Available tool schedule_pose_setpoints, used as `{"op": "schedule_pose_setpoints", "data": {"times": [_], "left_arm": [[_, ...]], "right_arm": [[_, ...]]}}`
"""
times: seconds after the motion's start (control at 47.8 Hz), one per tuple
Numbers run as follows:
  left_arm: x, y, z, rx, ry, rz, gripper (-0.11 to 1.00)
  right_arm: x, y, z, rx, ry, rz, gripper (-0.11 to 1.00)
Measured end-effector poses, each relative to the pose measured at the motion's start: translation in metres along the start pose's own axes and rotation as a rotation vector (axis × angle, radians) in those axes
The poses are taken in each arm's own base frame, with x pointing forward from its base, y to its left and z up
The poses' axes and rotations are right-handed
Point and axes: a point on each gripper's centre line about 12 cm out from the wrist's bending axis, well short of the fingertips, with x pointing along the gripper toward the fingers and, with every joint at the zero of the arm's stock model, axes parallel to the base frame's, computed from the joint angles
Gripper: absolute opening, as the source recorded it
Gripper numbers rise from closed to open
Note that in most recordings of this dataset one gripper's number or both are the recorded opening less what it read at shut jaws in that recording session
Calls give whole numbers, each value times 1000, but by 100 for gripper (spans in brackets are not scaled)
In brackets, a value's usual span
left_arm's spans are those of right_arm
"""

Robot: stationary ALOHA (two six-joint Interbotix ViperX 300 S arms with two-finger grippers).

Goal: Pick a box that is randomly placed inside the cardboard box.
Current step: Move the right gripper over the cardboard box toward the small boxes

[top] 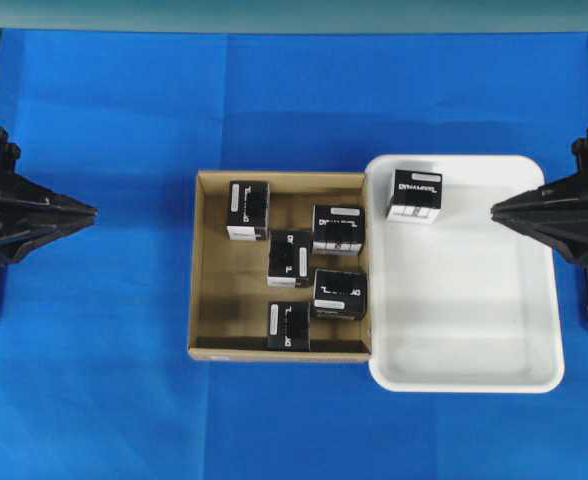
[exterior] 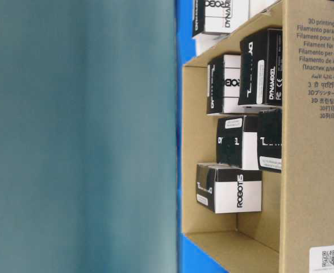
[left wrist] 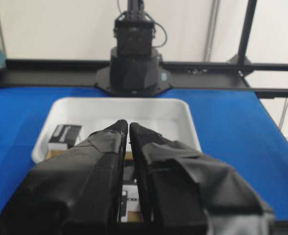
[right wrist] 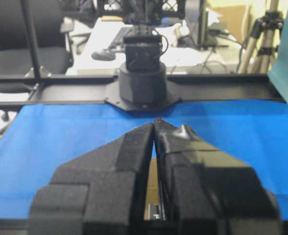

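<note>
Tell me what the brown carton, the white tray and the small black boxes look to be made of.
Brown carton: corrugated cardboard, matte; raw brown walls with folded flaps.
White tray: probably moulded plastic, smooth, slightly glossy; rounded corners and a rolled rim.
Small black boxes, such as the one in the tray: apparently printed paperboard, with crisp folded edges, white lettering and label strips.

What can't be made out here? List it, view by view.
- Table-level view: a blurred teal panel fills the left half; the cardboard box is cut off at the right edge.
- Left wrist view: the left gripper hides most of the carton's contents.
- Overhead view: box lettering too small.
</note>
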Motion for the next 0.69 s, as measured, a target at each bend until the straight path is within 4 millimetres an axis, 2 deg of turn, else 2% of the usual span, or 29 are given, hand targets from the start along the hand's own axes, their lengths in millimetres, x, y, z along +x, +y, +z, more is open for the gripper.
{"op": "schedule_pose_setpoints", "data": {"times": [0.042,0.105,0.188,0.482,0.691], "left_arm": [[1,0,-1,0,11,-1,13],[3,0,-6,-5,54,0,2],[5,0,-5,-2,84,0,-6],[7,0,-5,-2,227,1,-7],[8,0,-1,-1,276,0,-7]], "right_arm": [[0,0,-1,3,5,0,12],[2,-1,-1,36,29,-6,3],[5,-1,-3,111,122,-16,-1],[19,4,-3,259,520,-38,-2],[52,9,-12,264,801,-48,-2]]}}
